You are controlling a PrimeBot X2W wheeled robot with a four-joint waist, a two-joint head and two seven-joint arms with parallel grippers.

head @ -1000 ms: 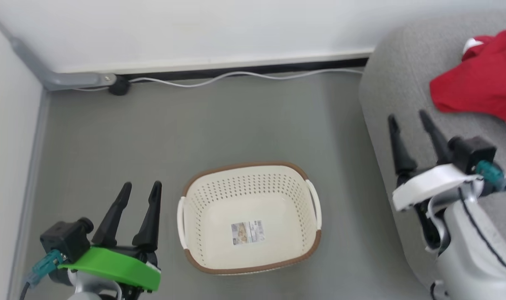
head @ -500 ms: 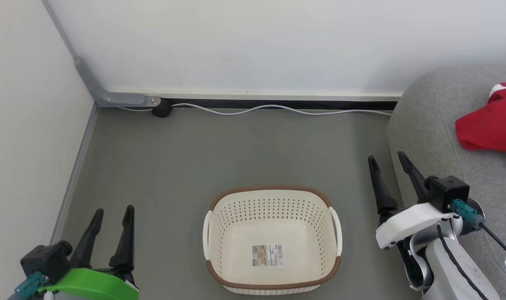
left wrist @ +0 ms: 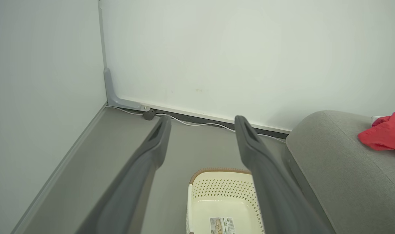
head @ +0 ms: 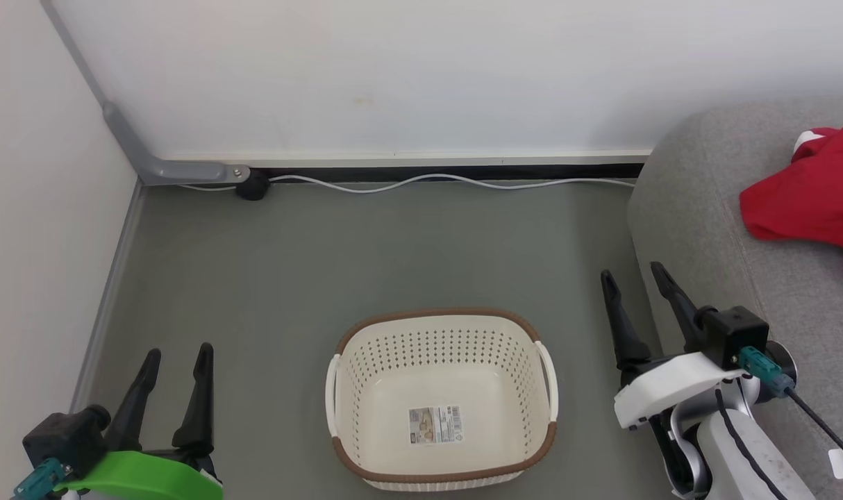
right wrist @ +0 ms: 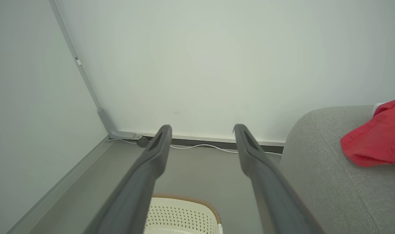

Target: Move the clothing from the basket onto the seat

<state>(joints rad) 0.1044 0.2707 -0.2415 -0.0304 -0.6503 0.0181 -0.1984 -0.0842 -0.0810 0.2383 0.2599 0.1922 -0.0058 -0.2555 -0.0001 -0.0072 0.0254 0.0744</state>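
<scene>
A cream plastic laundry basket is seen standing on a smooth grey floor, between the two arms. It is a rounded rectangle with perforated walls, a brown woven-look rim and two white side handles. Its smooth bottom is bared, and a small printed label is stuck to it. To the robot's right, a large seat is upholstered in grey woven fabric with rounded edges. A crumpled red garment is laid on it, well apart from the basket.

The left gripper is held over the floor beside the basket, its two long, dark, tapered fingers spread apart with nothing between them. The right gripper is held between the basket and the seat's edge, likewise spread and gripping nothing.

A green plastic mount behind the left fingers and a white one behind the right are given by the head view. In the left wrist view the label is cut by the bottom edge. In the right wrist view the basket's far rim and dotted wall are shown. A white cable is run along the base of the white wall, and a grey conduit is bent into the corner.
</scene>
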